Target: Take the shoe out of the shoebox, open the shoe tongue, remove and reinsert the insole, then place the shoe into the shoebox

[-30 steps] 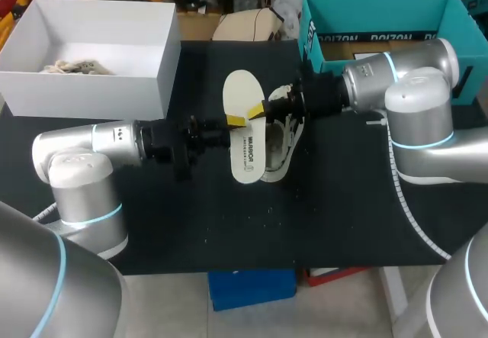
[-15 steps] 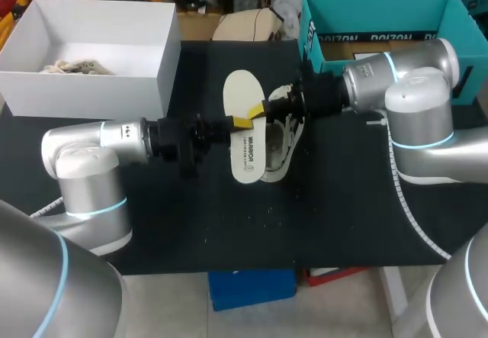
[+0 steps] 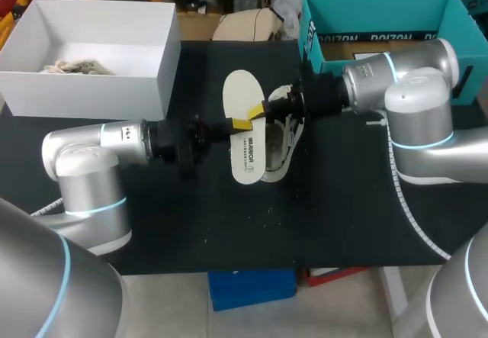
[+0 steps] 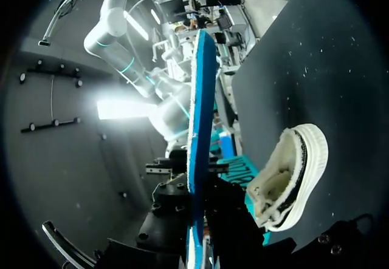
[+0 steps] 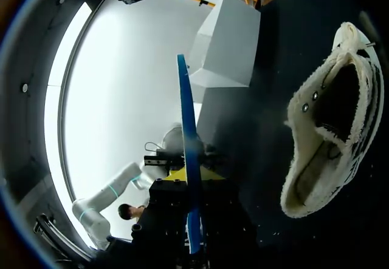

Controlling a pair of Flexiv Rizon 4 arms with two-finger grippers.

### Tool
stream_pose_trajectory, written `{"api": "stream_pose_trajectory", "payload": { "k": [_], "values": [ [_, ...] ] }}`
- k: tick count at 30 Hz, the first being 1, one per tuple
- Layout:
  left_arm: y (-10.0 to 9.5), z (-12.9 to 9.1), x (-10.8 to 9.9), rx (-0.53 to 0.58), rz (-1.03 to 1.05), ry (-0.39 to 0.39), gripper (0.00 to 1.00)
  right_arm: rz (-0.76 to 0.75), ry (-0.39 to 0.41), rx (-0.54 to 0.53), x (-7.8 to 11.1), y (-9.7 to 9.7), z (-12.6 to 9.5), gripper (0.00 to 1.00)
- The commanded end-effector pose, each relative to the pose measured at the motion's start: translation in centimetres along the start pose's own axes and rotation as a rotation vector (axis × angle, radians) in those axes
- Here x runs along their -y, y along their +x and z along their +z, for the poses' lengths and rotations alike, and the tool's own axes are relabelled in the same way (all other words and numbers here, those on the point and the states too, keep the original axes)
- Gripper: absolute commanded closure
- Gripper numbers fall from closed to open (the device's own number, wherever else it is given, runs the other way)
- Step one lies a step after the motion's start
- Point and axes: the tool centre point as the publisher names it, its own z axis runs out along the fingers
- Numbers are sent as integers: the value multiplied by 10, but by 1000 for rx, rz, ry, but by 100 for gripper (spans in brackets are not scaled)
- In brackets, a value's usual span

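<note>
Jaws of both grippers are pinching the insole (image 3: pixel 245 151), one from each long edge. The left gripper (image 3: pixel 238 123) comes in from the worktop's left side and has its yellow tips on the insole's left edge at about mid-length. In the right wrist view those tips show against both faces of the insole's thin blue-edged profile (image 5: pixel 185 117). The right gripper (image 3: pixel 259 111) comes in from the right side and nips the opposite edge, slightly nearer the far end, so the two sets of fingers almost meet across the insole.

The insole is held level, white face up, over the middle of the worktop (image 3: pixel 229 216) and clear of its surface. From each wrist camera it shows edge-on, running straight out ahead between that arm's own fingers.

The shoe (image 3: pixel 286 136), white with a fleecy lining, lies on the worktop below and just right of the insole, apart from both grippers. Its opening gapes toward the right wrist camera (image 5: pixel 331 129).

A white shoebox (image 3: pixel 91 86) sits open at the far left corner with pale crumpled stuffing inside. A teal box (image 3: pixel 366 48) stands by the far right corner.
</note>
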Motion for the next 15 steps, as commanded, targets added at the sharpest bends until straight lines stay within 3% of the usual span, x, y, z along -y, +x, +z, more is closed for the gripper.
{"api": "stream_pose_trajectory", "payload": {
  "k": [1, 2, 8, 15],
  "values": [
    [2, -4, 6, -13, -12, -8, 100, 4, -12, 1, -1, -1, -1, 31],
    [3, -5, 9, -20, -19, -13, 100, 7, -26, 18, -1, -1, -3, 0],
    [4, -21, 24, -75, -78, -27, 100, 28, -45, 98, 2, -7, -12, 0],
    [1, -43, 45, -192, -178, -31, 100, 22, -87, 261, 8, -9, -41, 0]
  ]
}}
